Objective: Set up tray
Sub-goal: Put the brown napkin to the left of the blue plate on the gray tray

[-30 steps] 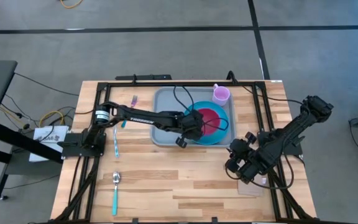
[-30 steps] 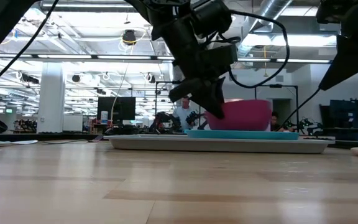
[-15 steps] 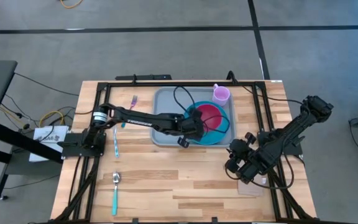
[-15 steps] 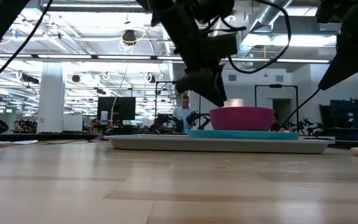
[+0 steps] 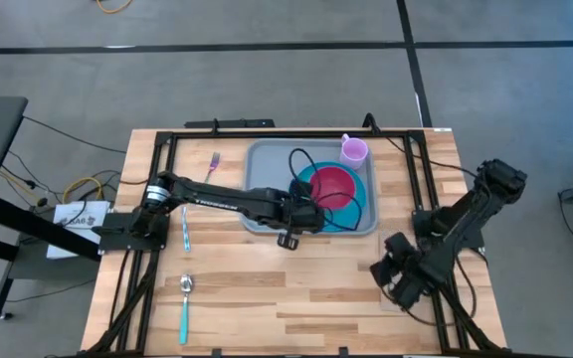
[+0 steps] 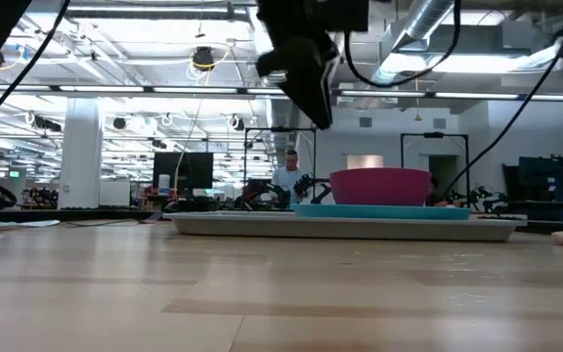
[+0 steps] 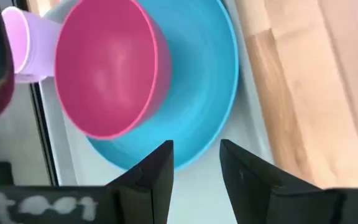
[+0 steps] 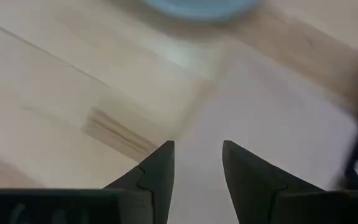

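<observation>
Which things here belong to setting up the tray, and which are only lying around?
Belonging to the job:
tray
blue plate
pink bowl
lilac cup
napkin
fork
spoon
left gripper
right gripper

Only lying around:
yellow cable
floor tape

Left gripper (image 5: 292,227) withdrawn from pink bowl (image 5: 334,185), lifted clear, now over tray's (image 5: 263,164) front rim, fingers parted, empty. Right gripper (image 5: 398,278) shifted toward table's front-right corner, now over tan napkin (image 8: 272,124), fingers parted.
</observation>
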### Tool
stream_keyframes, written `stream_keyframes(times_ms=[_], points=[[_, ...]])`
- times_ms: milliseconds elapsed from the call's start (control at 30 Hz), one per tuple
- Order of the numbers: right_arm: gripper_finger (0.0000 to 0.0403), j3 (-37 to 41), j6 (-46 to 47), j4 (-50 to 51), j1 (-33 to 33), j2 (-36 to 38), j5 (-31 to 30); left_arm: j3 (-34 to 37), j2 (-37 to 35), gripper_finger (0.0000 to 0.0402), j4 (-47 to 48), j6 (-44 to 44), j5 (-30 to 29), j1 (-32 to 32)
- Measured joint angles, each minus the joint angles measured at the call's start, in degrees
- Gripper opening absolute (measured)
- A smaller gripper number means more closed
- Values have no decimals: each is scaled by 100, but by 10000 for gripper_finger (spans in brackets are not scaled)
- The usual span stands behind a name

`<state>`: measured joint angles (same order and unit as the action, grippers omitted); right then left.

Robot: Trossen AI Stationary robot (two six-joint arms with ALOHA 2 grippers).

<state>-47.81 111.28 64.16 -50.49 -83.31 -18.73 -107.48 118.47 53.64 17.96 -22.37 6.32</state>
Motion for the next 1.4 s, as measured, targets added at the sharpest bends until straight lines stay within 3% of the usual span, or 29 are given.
stream_keyframes(times_ms=[267, 500, 567, 700, 800, 1167, 1267, 1400], points=[[129, 148, 956, 376, -708, -424, 209, -578, -1, 122, 1187, -587, -491, 319], [129, 1157, 993, -1405, -1110, -473, 68, -1122, -1, 122, 2576, -1197, -1025, 615], [129, 1360, 976, -1617, -1224, -397, -195, -1299, 0, 122, 3077, -1425, -1157, 687], [129, 1662, 825, -1964, -1477, -269, -1724, -1596, -55, 122, 3635, -2022, -1485, 813], [129, 1863, 346, -2726, -1479, -117, -2451, -1587, -283, 122, 3645, -2109, -1449, 941], [129, 2844, -2195, -5551, -463, -101, -2528, -1591, -916, 122, 3641, -2749, -2052, 1475], [129, 2970, -3207, -6629, -57, -105, -2287, -1587, -980, 122, 3639, -2986, -2048, 1617], [129, 2984, -4922, -8162, 405, -128, -1371, -1589, -1039, 122, 3640, -3106, -2054, 1817]])
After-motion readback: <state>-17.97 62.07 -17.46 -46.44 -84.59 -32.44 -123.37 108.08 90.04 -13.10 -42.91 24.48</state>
